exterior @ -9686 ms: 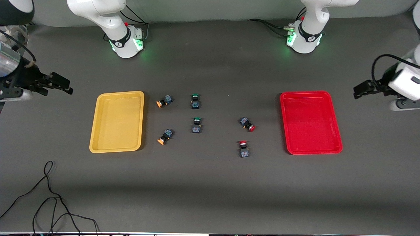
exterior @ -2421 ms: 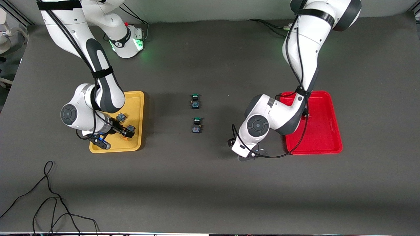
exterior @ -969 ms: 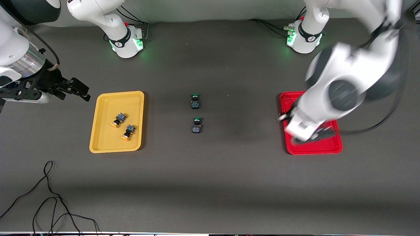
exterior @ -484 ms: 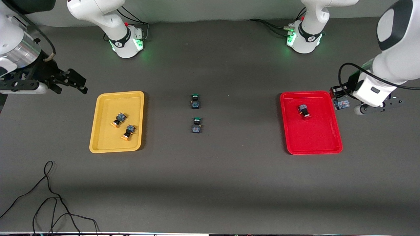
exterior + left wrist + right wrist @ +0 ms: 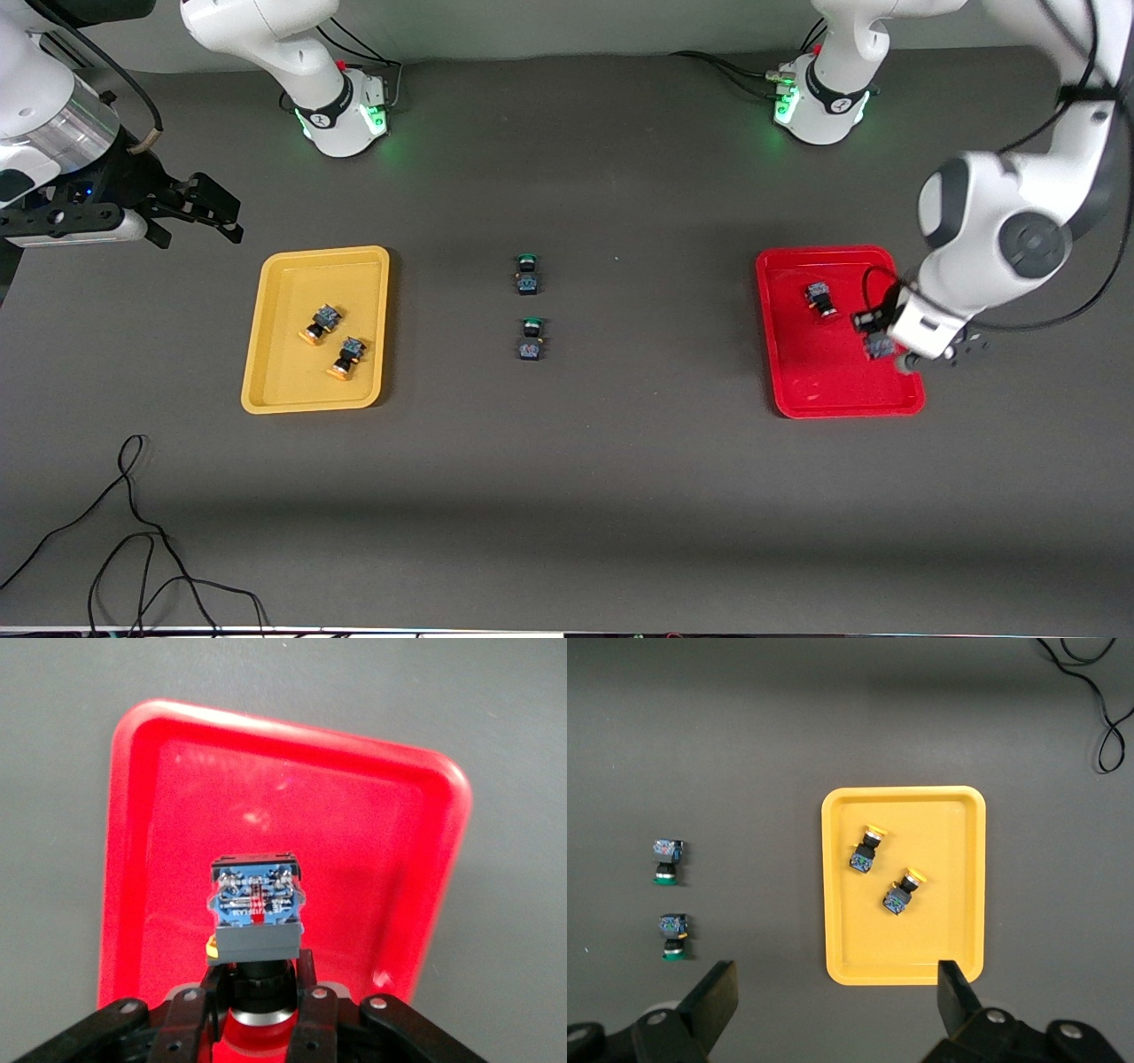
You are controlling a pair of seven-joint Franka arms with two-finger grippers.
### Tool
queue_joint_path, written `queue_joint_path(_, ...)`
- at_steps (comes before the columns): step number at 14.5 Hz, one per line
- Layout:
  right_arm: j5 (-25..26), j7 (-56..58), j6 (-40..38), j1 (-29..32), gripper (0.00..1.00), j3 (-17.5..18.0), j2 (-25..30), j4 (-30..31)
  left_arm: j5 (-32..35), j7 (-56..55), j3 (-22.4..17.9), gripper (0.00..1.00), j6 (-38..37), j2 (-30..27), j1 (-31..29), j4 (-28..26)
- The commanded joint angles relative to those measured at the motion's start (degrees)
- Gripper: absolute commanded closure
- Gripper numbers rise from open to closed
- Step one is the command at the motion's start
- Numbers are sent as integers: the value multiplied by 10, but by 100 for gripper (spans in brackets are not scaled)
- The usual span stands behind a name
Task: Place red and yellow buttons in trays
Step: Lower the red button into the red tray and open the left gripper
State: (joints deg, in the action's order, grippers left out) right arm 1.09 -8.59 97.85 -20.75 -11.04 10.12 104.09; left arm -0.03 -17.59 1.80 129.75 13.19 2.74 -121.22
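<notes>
The red tray (image 5: 833, 381) holds one red button (image 5: 819, 299). My left gripper (image 5: 871, 330) hangs over that tray's end nearest the left arm's end of the table, shut on the second red button (image 5: 878, 346). In the left wrist view the gripper (image 5: 260, 992) clamps this button (image 5: 257, 908) by its neck, over the red tray (image 5: 142, 859). The yellow tray (image 5: 292, 283) holds two yellow buttons (image 5: 321, 323) (image 5: 345, 356). My right gripper (image 5: 208, 208) waits open and empty, off the yellow tray toward the right arm's end. Its view shows the gripper (image 5: 837, 1001), tray (image 5: 904, 802) and buttons (image 5: 866, 850) (image 5: 901, 890).
Two green-capped buttons (image 5: 527, 273) (image 5: 531, 338) lie on the table midway between the trays, also in the right wrist view (image 5: 666, 859) (image 5: 673, 937). A loose black cable (image 5: 133, 532) lies near the front edge at the right arm's end.
My left gripper has shut on the red button and moved from beside the red tray to over it. The right gripper has barely shifted.
</notes>
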Motion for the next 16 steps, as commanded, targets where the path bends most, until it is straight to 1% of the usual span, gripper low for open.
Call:
queue_joint_path(1,3,20,-6,7,0,6,4,6,14,7,6,100,42,61,-23,8)
queue_joint_path(5,3,22,-12,8,0,3,10,1,21,6,6,100,65,91,-25,4)
queue_joint_path(6,3,24,-20,9,0,1,10,0,21,5,6,49,64,93,-25,6)
queue_joint_path(7,3,30,-20,10,0,-1,10,1,21,1,6,1,53,88,-25,9)
queue_joint_path(8,4,40,-20,12,0,-3,6,0,22,-1,6,0,40,71,-25,9)
queue_joint_path(9,4,40,-20,18,0,-4,1,-1,21,-1,7,0,0,48,-24,10)
queue_joint_path(12,3,44,-26,38,0,-16,-40,-53,21,-3,9,0,-129,-43,-20,37)
queue_joint_path(14,3,51,-31,38,0,-18,-39,-50,21,-3,12,0,-192,-107,-18,48)
queue_joint_path(16,3,47,-33,37,0,-17,-41,-48,21,-2,18,0,-242,-160,-17,62)
